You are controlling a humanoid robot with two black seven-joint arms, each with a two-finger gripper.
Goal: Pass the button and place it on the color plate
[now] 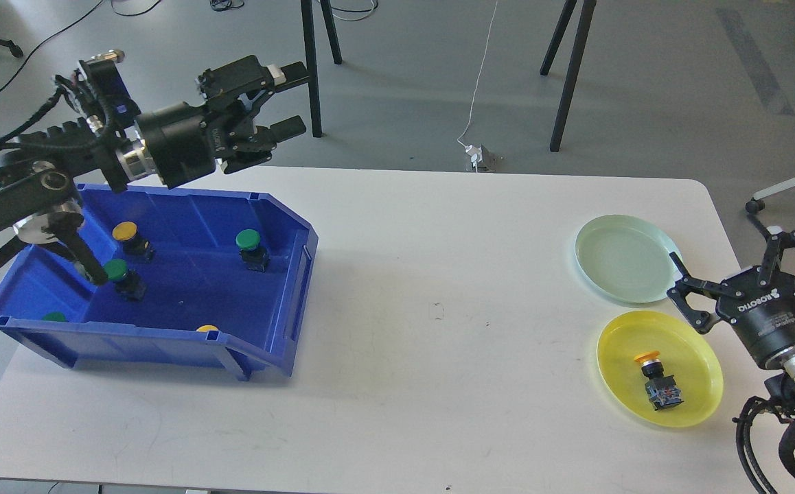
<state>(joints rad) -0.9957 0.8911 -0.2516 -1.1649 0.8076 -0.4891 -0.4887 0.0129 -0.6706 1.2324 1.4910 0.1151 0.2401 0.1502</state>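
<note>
Left gripper (287,99): fingers spread, empty, raised above far rim of blue bin (287,288). Below it in bin: green button (252,248) nearest, yellow button (131,238) and second green button (121,276) further back toward the arm; two more half hidden at near wall. Right gripper (723,271): fingers apart, empty, raised to the right of green plate (623,257); placed button (657,381) just below. Buttons likely light, rigid, smooth-capped; best pinched across the dark square body, not the domed cap.
</note>
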